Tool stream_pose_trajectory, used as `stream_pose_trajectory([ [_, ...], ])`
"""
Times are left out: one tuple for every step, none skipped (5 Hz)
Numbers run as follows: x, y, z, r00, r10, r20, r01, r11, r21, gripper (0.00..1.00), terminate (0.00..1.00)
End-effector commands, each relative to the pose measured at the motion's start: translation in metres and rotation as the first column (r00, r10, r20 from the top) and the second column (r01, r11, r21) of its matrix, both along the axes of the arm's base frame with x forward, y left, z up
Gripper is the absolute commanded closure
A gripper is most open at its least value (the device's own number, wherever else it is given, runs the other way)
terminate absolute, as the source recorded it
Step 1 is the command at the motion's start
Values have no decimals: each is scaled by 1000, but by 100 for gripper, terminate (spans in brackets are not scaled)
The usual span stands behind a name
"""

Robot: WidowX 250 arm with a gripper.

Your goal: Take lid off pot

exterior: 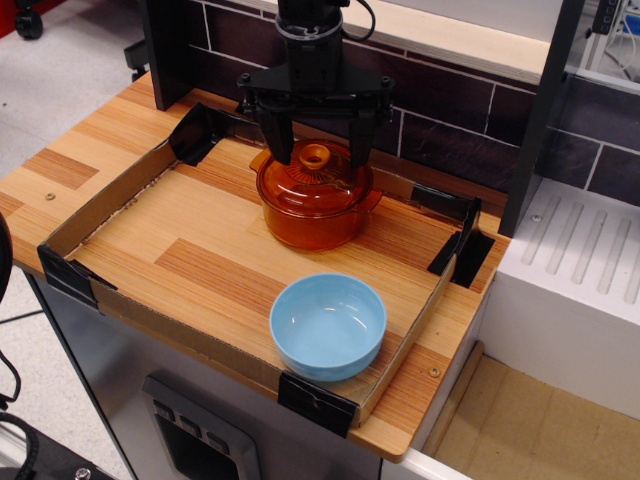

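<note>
The amber glass pot (pixel 314 218) stands at the back of the cardboard-edged tray (pixel 100 195), with its amber lid (pixel 314 176) on it. The lid's ring-shaped orange knob (pixel 315 156) sticks up at its centre. My black gripper (pixel 318 150) hangs straight above the lid, open. Its two fingers come down on either side of the knob, left finger (pixel 280 145) and right one at about knob height, both apart from the knob.
A light blue bowl (pixel 328 326) sits at the tray's front right. A dark tiled wall (pixel 450 120) and black posts stand right behind the pot. A white appliance (pixel 580 290) is at the right, beyond the wooden counter's edge.
</note>
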State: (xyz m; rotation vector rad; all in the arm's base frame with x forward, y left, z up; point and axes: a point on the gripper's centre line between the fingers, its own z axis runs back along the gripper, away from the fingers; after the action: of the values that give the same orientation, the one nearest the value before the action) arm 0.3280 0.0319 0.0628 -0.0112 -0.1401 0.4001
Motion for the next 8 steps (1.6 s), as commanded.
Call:
stream_pose_trajectory([
  [7,1,12,998,15,67,-17,999,32,100,0],
  [8,2,10,998,14,68,-17,999,42,100,0],
  [9,-3,25,996,19,85,-21,1000,22,100,0],
  [9,-8,54,994,36,101,-34,999,-25,100,0],
  [3,-6,76,993,39,113,-33,998,-59,100,0],
  [-11,4,87,993,14,121,-5,998,-68,100,0],
  [-34,21,89,993,-33,110,40,997,-59,100,0],
  [-58,41,81,993,-76,87,80,996,-49,100,0],
])
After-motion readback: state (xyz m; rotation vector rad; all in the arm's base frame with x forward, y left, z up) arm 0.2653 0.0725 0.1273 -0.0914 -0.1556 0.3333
